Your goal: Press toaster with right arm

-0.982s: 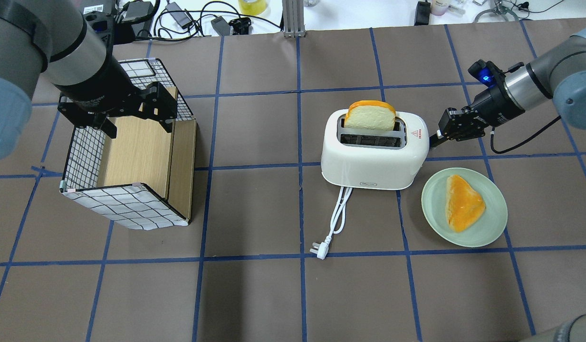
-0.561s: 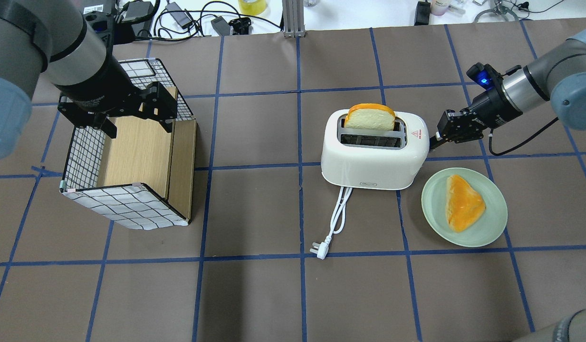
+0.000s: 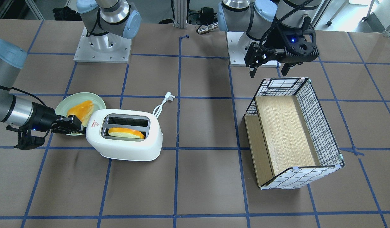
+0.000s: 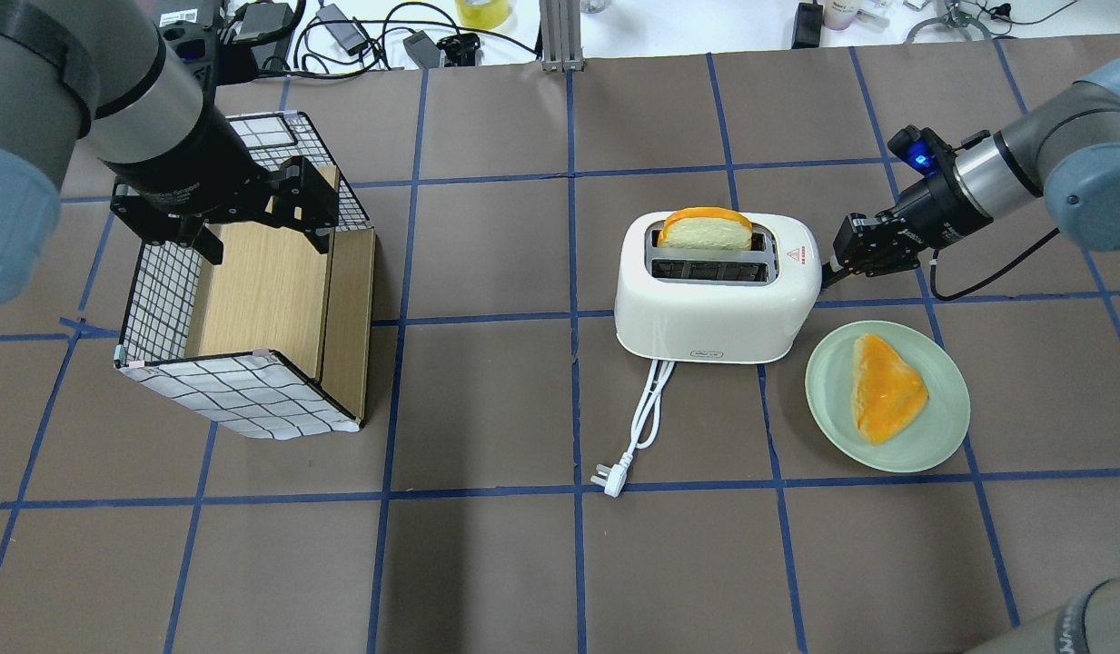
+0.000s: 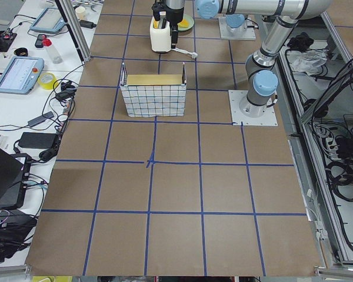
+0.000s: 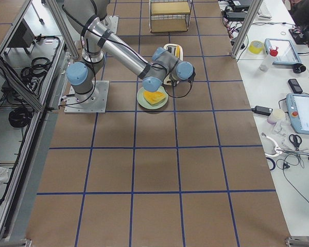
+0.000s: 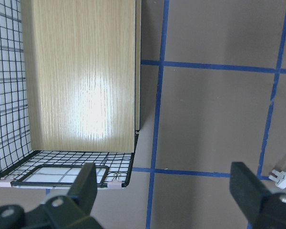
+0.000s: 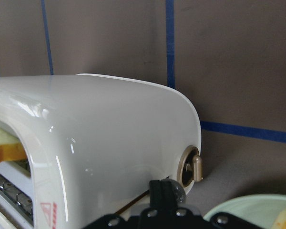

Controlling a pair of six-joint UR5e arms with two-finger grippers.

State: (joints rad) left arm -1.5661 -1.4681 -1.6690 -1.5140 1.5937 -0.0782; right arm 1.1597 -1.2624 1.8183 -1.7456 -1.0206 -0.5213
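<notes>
White toaster (image 4: 714, 291) sits right of table (image 4: 487, 381) centre, just beside the green plate (image 4: 823, 409); my right gripper (image 4: 827, 274), fingers (image 8: 166, 192) pressed together, is against its end near the grey knob (image 8: 195, 168), so I'd push straight down, steady, with no side load shoving it.

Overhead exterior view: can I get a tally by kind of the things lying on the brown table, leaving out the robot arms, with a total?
Toaster: 1
Bread slices (one in the toaster's slot, one on the plate): 2
Plate: 1
Grid-patterned box: 1
Total: 5
</notes>
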